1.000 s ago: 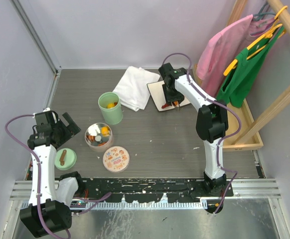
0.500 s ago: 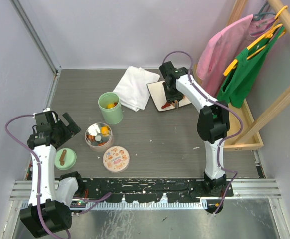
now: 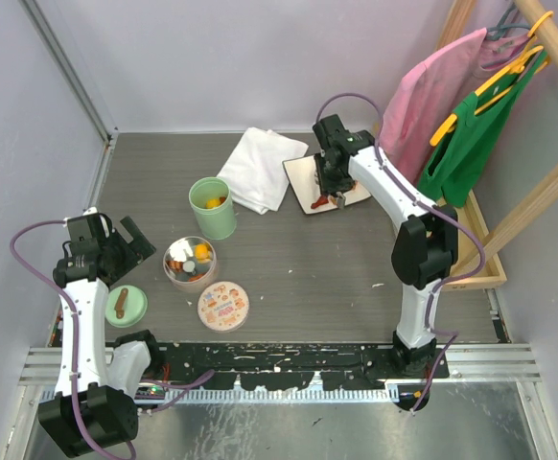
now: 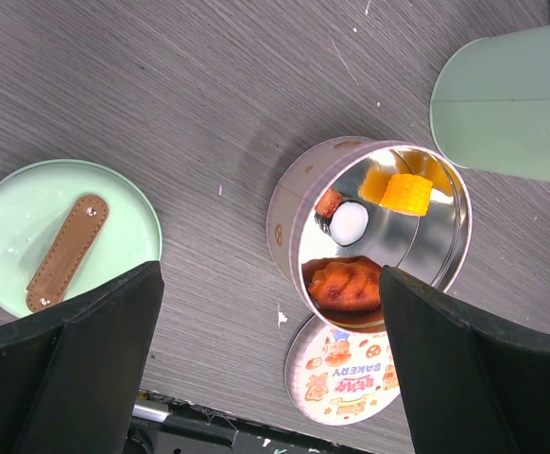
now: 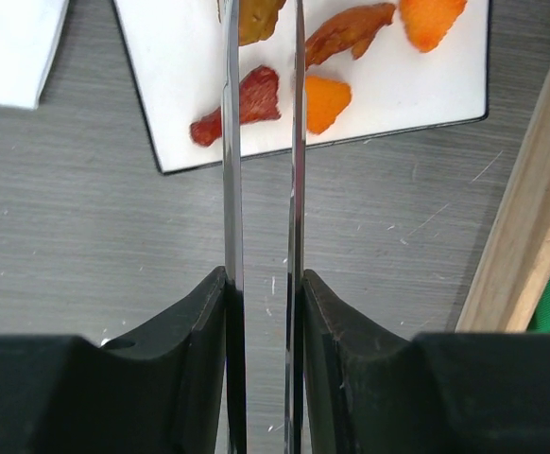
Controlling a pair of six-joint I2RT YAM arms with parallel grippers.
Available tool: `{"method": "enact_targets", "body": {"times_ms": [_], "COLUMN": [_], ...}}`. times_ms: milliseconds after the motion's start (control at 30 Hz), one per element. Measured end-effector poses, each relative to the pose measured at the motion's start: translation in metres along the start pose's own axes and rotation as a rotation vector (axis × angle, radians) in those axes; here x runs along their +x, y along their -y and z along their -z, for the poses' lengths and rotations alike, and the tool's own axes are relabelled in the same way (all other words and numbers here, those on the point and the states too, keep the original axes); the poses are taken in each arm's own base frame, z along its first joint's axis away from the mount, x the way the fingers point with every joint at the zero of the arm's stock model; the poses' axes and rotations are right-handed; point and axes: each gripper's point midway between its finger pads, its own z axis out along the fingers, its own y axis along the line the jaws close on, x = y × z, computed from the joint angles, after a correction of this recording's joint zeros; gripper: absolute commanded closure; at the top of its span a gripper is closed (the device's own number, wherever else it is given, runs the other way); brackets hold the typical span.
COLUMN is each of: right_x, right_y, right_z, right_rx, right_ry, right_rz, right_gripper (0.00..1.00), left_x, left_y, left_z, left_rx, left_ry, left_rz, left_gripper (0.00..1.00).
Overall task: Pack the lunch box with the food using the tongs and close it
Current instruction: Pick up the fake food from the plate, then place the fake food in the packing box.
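Squeezing the tongs [image 5: 231,189] above the food [image 5: 327,99]
Right gripper [image 5: 263,284] clamps the tongs' stiff, likely slippery arms; pieces beyond its fingers [image 5: 199,322] look light, soft. Left gripper [image 4: 270,284] gapes open.

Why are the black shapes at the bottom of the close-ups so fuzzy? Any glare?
Left wrist view: the left gripper's fingers blur, too near the lens; the tin's inner wall mirrors the food. Right wrist view: the right gripper's fingers look soft too, while the tongs gleam in bright streaks. Top view: even light, faint shadows.
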Motion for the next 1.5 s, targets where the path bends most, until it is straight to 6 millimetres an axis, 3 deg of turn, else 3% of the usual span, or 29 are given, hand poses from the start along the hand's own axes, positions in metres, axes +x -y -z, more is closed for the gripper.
{"method": "enact_targets", "body": {"times_ms": [233, 733, 1167, 1367, 1500], "right_x": [0.018, 0.090, 0.160, 0.165, 0.152], "right_y": [-0.018, -0.069, -0.185, -0.236, -0.266], "right_z": [0.029, 0.110, 0.158, 0.156, 0.150], "right_rx": [-0.082, -0.369, -0.619, -0.628, -0.594], "right_ry": [0.016, 0.026, -0.053, -0.063, -0.031], "right_rz": [0.020, 0.099, 0.352, 0.436, 0.484], "right_gripper": [0.68, 0.67, 0.67, 0.67, 0.67], "left_x": [0.000, 0.000, 0.000, 0.000, 0.000], "left_y": [0.000, 0.001, 0.001, 0.001, 0.001], "left_z": [0.000, 0.000, 0.000, 0.000, 0.000], "left_rx": [0.000, 0.003, 0.004, 0.005, 0.004], "left_ry": [0.001, -0.001, -0.002, -0.002, -0.002], "left_rz": [0.000, 0.000, 0.000, 0.000, 0.000], "left_gripper": [0.02, 0.02, 0.02, 0.02, 0.02]}}
